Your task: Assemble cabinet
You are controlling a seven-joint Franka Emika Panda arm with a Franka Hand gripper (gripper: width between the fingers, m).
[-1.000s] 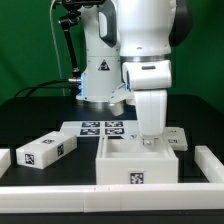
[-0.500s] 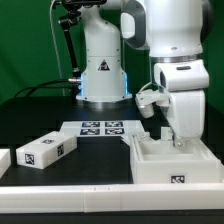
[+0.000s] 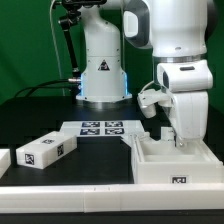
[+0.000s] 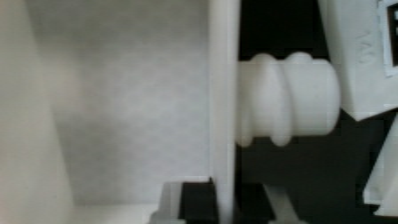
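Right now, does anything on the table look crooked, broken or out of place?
Nothing looks broken or spilled. The small block lies at an angle to the marker board, but it is only a loose part. The open box sits flat, with the arm reaching into it.

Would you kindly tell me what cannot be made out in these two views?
- Exterior view: the fingers dip behind the cabinet box wall, so open or shut is unclear.
- Exterior view: the edge block at the exterior view's left is cut off by the frame.
- Exterior view: the small block has tags too small to read.
- Wrist view: the ribbed part is blurred and too close to identify.
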